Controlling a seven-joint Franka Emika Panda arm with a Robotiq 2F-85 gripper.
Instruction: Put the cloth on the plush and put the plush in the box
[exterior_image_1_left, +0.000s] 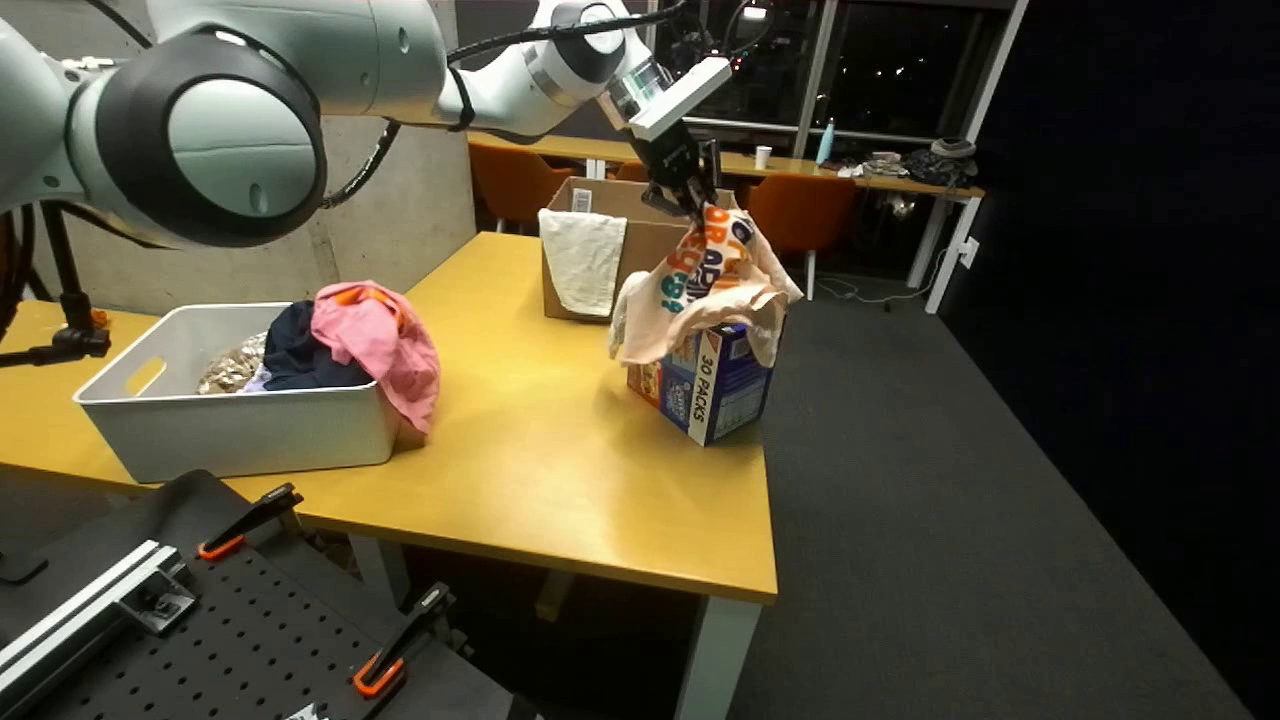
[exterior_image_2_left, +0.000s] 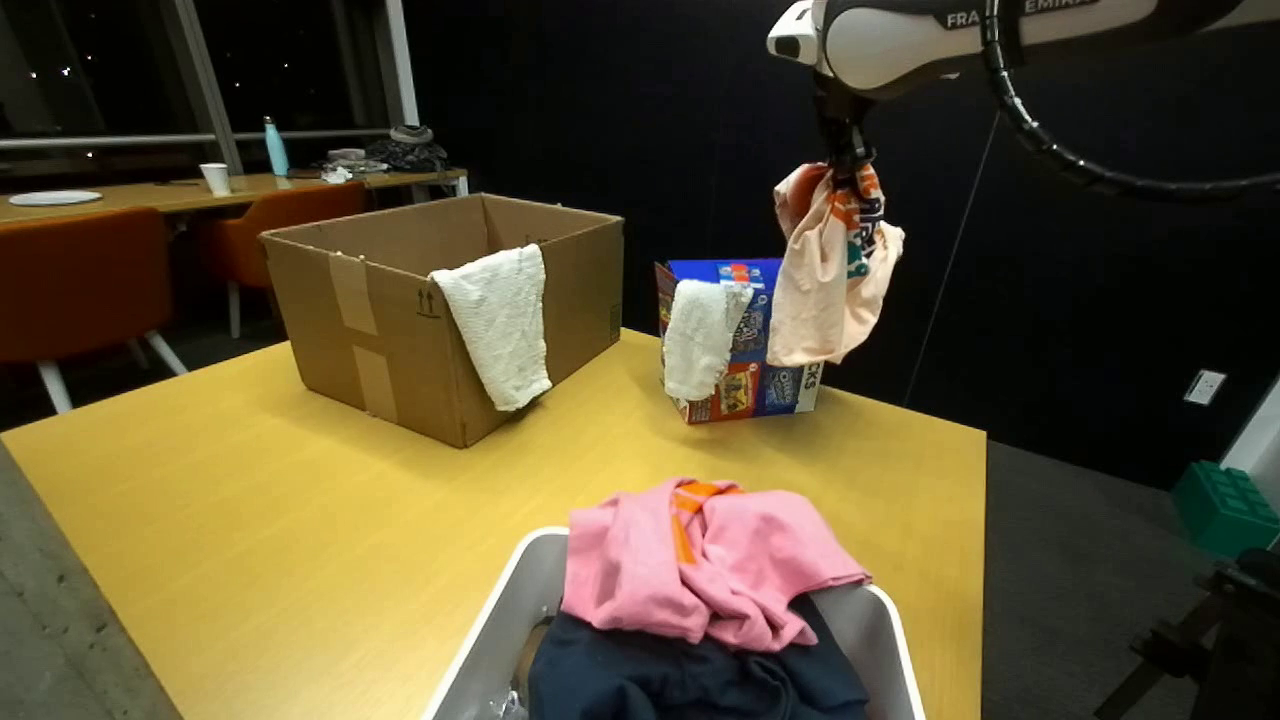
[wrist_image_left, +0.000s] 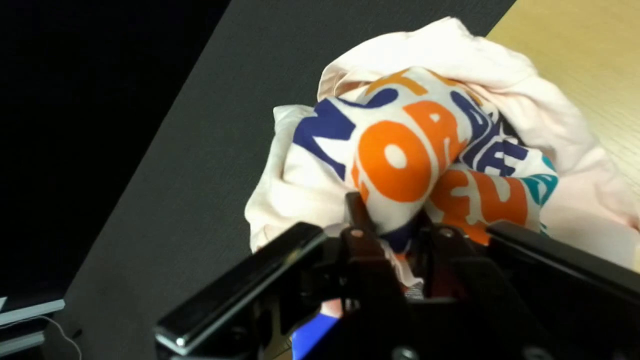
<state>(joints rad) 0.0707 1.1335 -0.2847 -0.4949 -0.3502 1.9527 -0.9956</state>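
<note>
The end effector has a bunch of the pale pinkish cloth pinched tight in its grip, and the rest of the cloth dangles at six o'clock below, orange, navy and teal letters running across the folds. In the wrist view the gathered part bulges at twelve o'clock from the grip, with a scrap of bright blue at seven o'clock.

Below the cloth, at six o'clock in an exterior view, the blue-and-white box stands upright on the tabletop, near its edge. The cloth's hem hides part of the box; I can't tell whether the two touch. A small white rag hangs down the box's side, at eight o'clock from the cloth in an exterior view.

Farther out, at nine o'clock from the box in an exterior view, a big brown carton has a second white rag slung over its side. At eight o'clock from the end effector in an exterior view sits a pale grey tub, a brighter pink cloth slumped over its rim and a navy cloth inside. By the dark windows, toward two o'clock, a light-blue bottle and a white cup stand on a long desk.
</note>
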